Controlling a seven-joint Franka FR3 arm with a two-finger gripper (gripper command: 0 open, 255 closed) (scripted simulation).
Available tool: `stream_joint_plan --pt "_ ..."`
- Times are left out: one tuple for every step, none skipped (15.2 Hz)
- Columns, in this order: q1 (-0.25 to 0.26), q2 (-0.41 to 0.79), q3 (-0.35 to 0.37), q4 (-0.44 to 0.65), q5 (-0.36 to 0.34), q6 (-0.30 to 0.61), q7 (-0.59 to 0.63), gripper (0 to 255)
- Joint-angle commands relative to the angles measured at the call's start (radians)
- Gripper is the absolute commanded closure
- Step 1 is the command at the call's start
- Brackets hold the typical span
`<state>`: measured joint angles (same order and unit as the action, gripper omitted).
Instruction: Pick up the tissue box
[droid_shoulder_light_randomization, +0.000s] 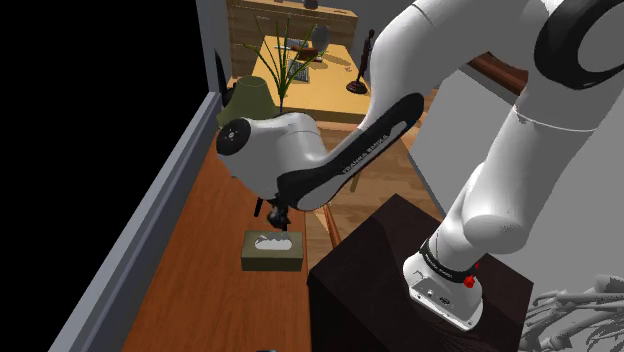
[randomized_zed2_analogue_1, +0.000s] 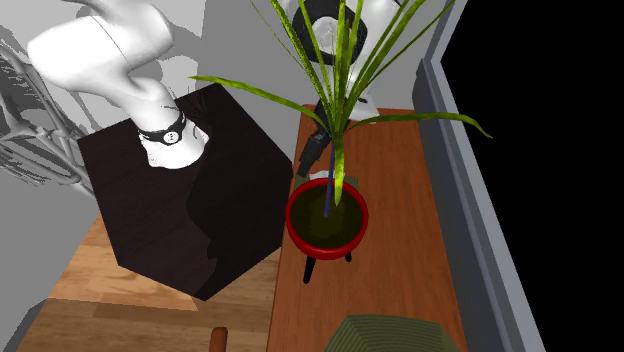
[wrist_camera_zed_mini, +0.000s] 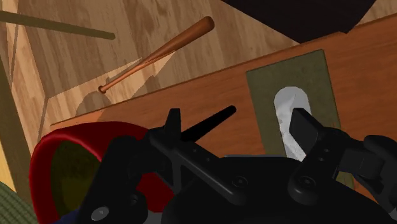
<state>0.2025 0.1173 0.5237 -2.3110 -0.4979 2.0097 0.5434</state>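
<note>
Starting at the shoulder view's left, you have a grey wall (droid_shoulder_light_randomization: 148, 222) running along one long edge of the reddish-brown wooden bench (droid_shoulder_light_randomization: 205, 250). The olive-green rectangular tissue box (droid_shoulder_light_randomization: 272, 252), with a white tissue showing in its oval top slot, lies flat on the bench. It sits just beside the long edge that faces the stand and well apart from the wall edge. Directly over it hangs the all-black two-finger gripper (droid_shoulder_light_randomization: 278, 214), pointing down close above the box top; from this view you cannot tell whether it touches. To the right, the dark brown box-shaped stand (droid_shoulder_light_randomization: 380, 250) carries the base of the white arm (droid_shoulder_light_randomization: 500, 150).

In the wrist view you see the jaws standing apart with nothing clasped between them. One finger sits over bare bench near the round red plant pot (wrist_camera_zed_mini: 57, 153). The other finger (wrist_camera_zed_mini: 305, 130) overlaps the box's white slot, so the box is under that finger and not between the two. Past the bench's stand-side edge, a brown wooden baseball bat (wrist_camera_zed_mini: 159, 54) lies on the pale wooden floor (wrist_camera_zed_mini: 76, 70).

In the second exterior view, left to right, you get the stand, then the red pot with its long-leaved green plant (randomized_zed2_analogue_1: 340, 60) near the bench's stand-side edge. Beyond it come the grey wall and a black area (randomized_zed2_analogue_1: 570, 150).
</note>
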Motion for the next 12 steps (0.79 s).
stream_joint_plan --pt "0.028 0.093 0.008 0.033 -0.062 -0.006 0.052 0" --pt "0.044 0.135 0.007 0.048 -0.090 -0.010 0.073 0" --pt "0.061 0.177 0.005 0.063 -0.117 -0.014 0.094 0" --pt "0.079 0.217 0.001 0.079 -0.141 -0.019 0.111 0" --pt "0.082 0.229 -0.004 0.080 -0.150 -0.012 0.120 0" --pt "0.085 0.242 -0.008 0.081 -0.159 -0.005 0.129 0" --pt "0.088 0.255 -0.012 0.082 -0.168 0.002 0.137 0" --pt "0.091 0.267 -0.017 0.084 -0.177 0.009 0.146 0" --pt "0.094 0.280 -0.021 0.086 -0.186 0.015 0.154 0" --pt "0.096 0.293 -0.025 0.088 -0.195 0.022 0.163 0" --pt "0.099 0.306 -0.030 0.090 -0.204 0.028 0.171 0" --pt "0.101 0.314 -0.033 0.091 -0.209 0.032 0.176 0"
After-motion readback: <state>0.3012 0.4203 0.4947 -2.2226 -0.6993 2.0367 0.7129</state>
